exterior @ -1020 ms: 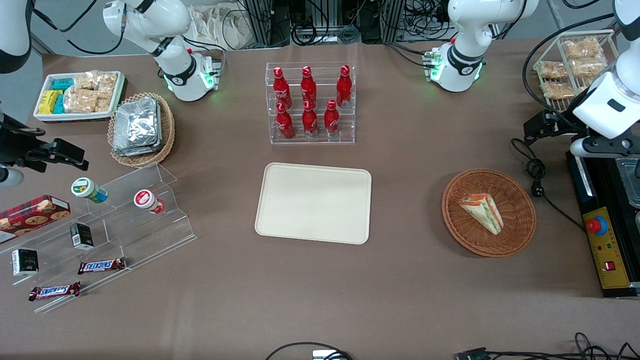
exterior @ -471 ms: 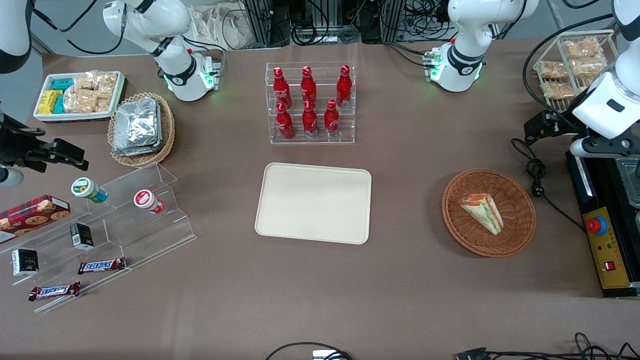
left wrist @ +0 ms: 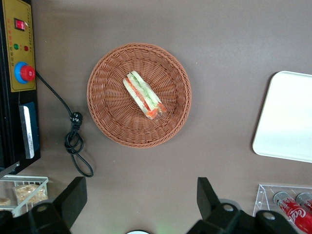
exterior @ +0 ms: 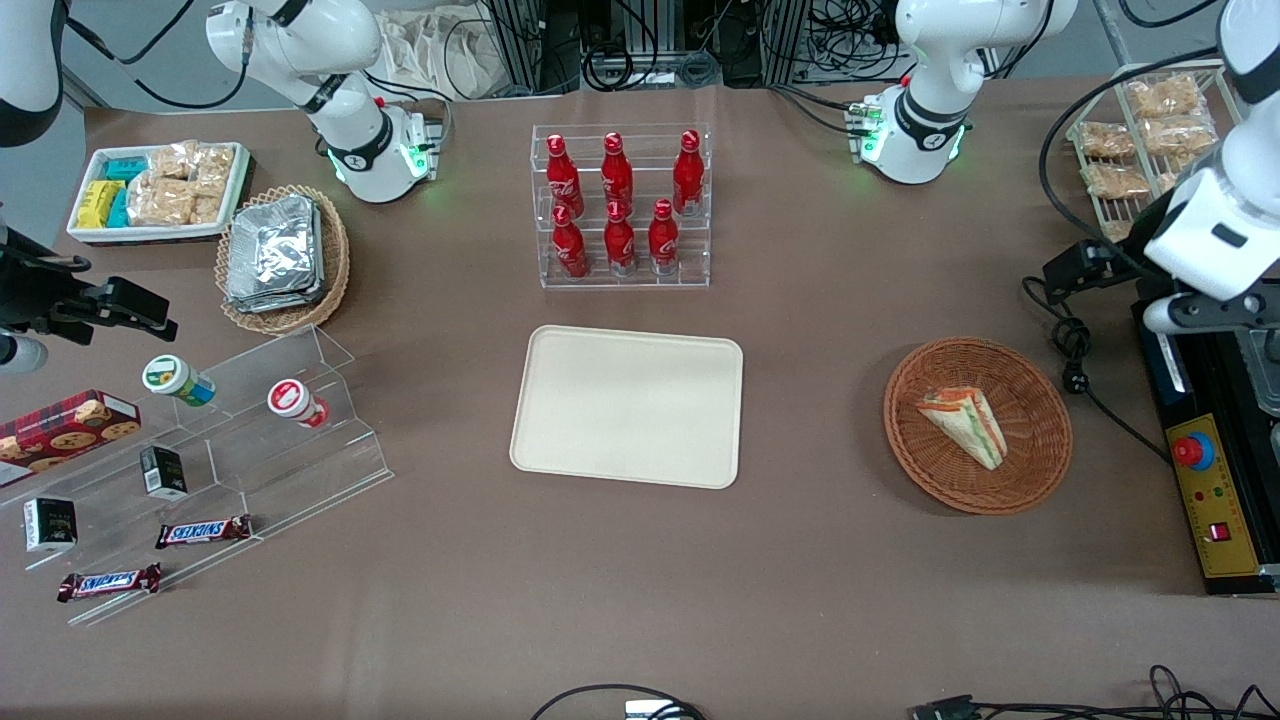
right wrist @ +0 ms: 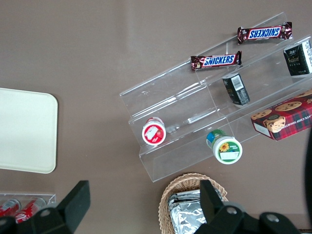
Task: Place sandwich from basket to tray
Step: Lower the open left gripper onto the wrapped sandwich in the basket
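The sandwich (exterior: 965, 425) (left wrist: 144, 95), a white-bread wedge with green, orange and red layers, lies in the round reddish-brown wicker basket (exterior: 910, 460) (left wrist: 107, 117). The cream tray (exterior: 627, 405) (left wrist: 287, 117) lies bare in the middle of the table, beside the basket toward the parked arm's end. My gripper (left wrist: 140, 195) (exterior: 1190, 310) hangs high over the table, farther from the front camera than the basket and toward the working arm's end. It is open, its two dark fingers (left wrist: 73, 195) wide apart with only bare tabletop between them.
A black cable with a plug (exterior: 1070, 350) (left wrist: 73, 141) lies close by the basket. A black control box with a red button (exterior: 1210, 480) (left wrist: 19, 73) runs along the table's working-arm end. A clear rack of red bottles (exterior: 620, 205) stands farther back than the tray.
The working arm and its wrist have shifted slightly over the table's end. Sandwich, basket and tray have not moved.
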